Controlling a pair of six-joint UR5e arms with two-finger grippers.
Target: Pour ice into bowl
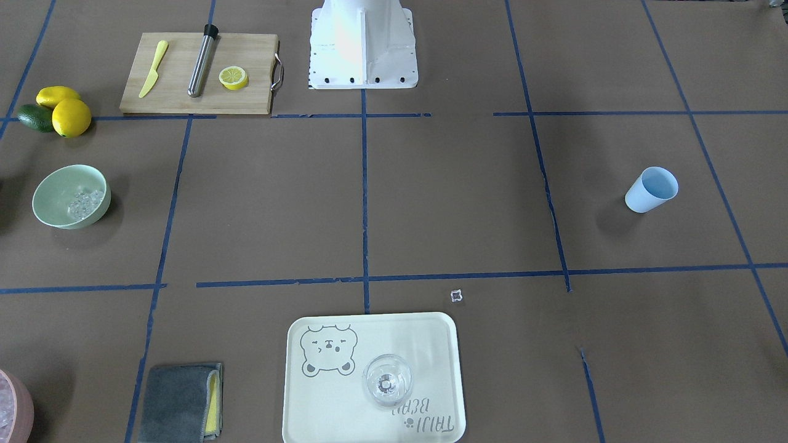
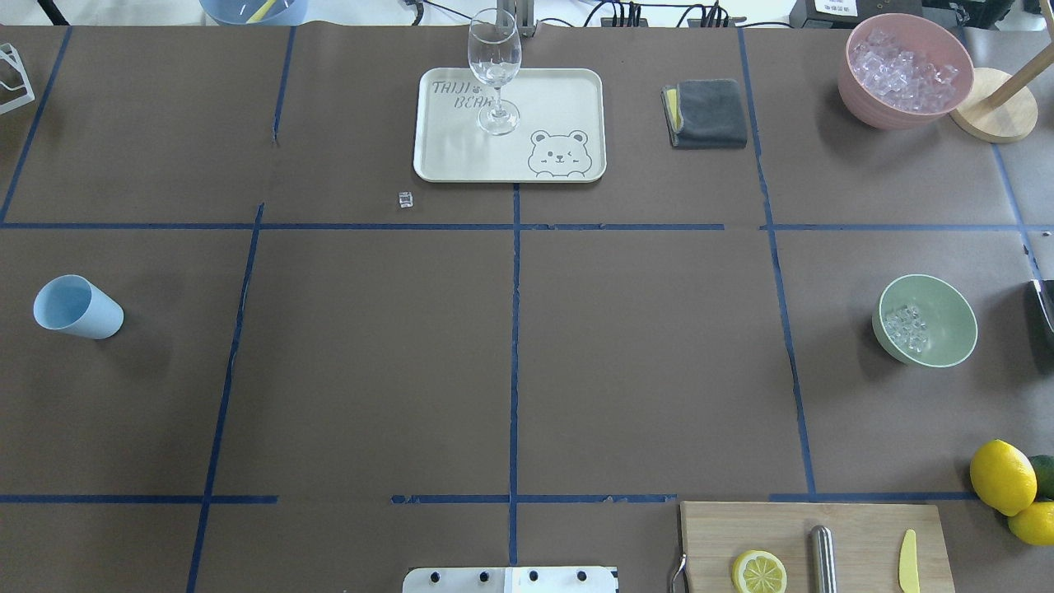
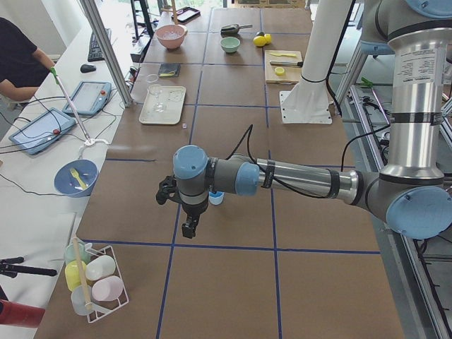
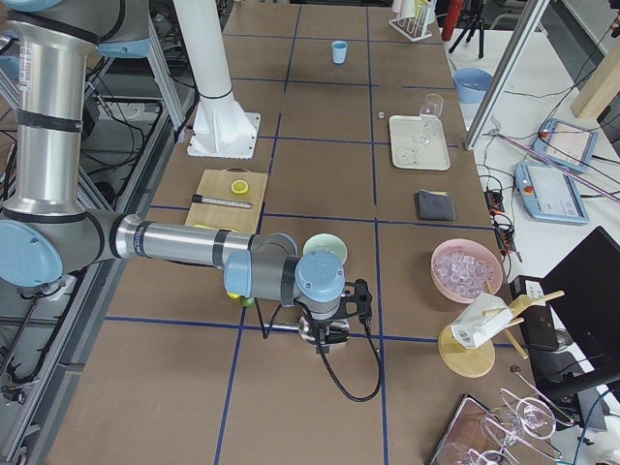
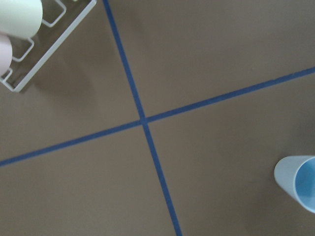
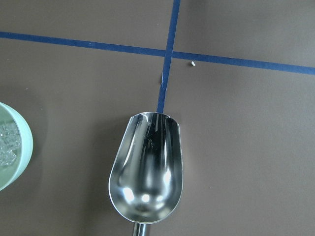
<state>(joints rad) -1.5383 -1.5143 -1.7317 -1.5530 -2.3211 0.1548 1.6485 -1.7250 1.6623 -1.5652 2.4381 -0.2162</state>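
Note:
The pale mint-green bowl (image 2: 947, 350) stands at the table's right side and holds a small heap of clear ice (image 2: 905, 327); it also shows in the front view (image 1: 52, 203). One loose ice cube (image 2: 405, 198) lies near the tray. The empty blue cup (image 2: 76, 307) stands at the far left. My right gripper (image 4: 327, 339) is beside the bowl; an empty metal scoop (image 6: 146, 167) fills its wrist view, its handle running off the bottom edge, with the bowl's rim (image 6: 28, 142) at the left. My left gripper (image 3: 189, 227) hangs near the cup (image 5: 298, 183); I cannot tell if it is open.
A pink bowl of ice (image 2: 860, 95) stands at the back right beside a grey cloth (image 2: 706, 113). A wine glass (image 2: 495, 70) stands on the cream tray (image 2: 560, 99). A cutting board (image 2: 856, 527) with lemon half, muddler and knife, and lemons (image 2: 1001, 476), sit front right.

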